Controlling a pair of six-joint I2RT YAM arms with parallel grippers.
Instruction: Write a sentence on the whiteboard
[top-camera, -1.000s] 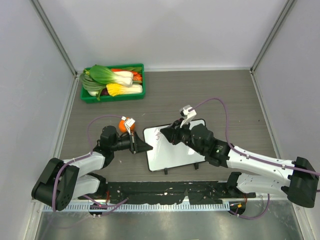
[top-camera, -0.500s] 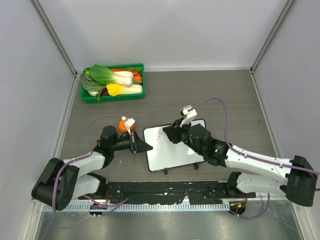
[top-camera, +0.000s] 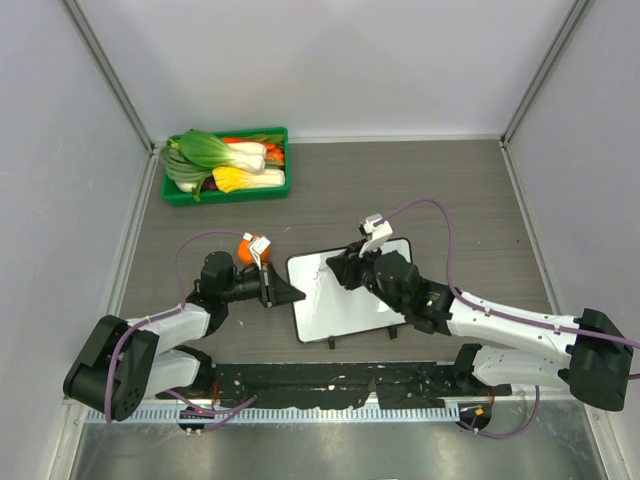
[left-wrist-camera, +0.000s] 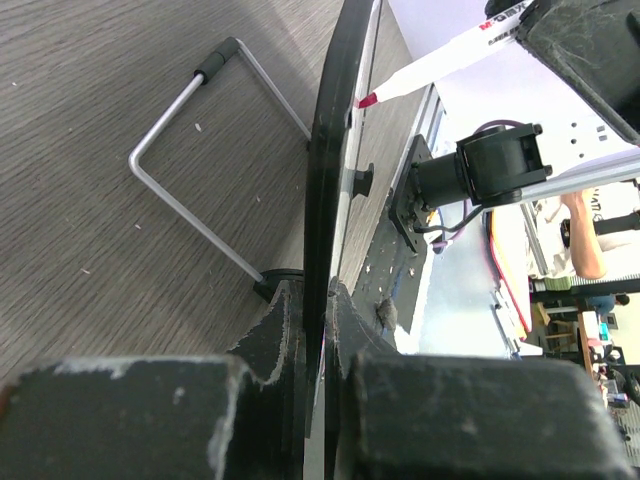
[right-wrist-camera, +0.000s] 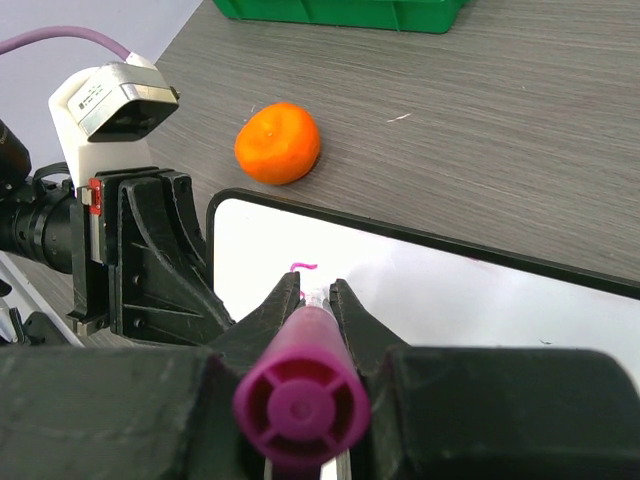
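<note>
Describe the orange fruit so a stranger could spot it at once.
On the grey wood-grain table, find the whiteboard near the middle. Just off its far left corner sits a small round tangerine. It is the only produce loose on the table; the rest lies in the green tray.

R hand (right-wrist-camera: 315, 292) pinches magenta marker (right-wrist-camera: 300, 400) over whiteboard (right-wrist-camera: 450, 300), tip hidden, short pink stroke (right-wrist-camera: 303, 266) just ahead. L hand (right-wrist-camera: 190, 290) clamps board edge. Mandarin (right-wrist-camera: 278, 143) on surface (right-wrist-camera: 500, 130) nearby; green tray (right-wrist-camera: 340, 12) at top.
</note>
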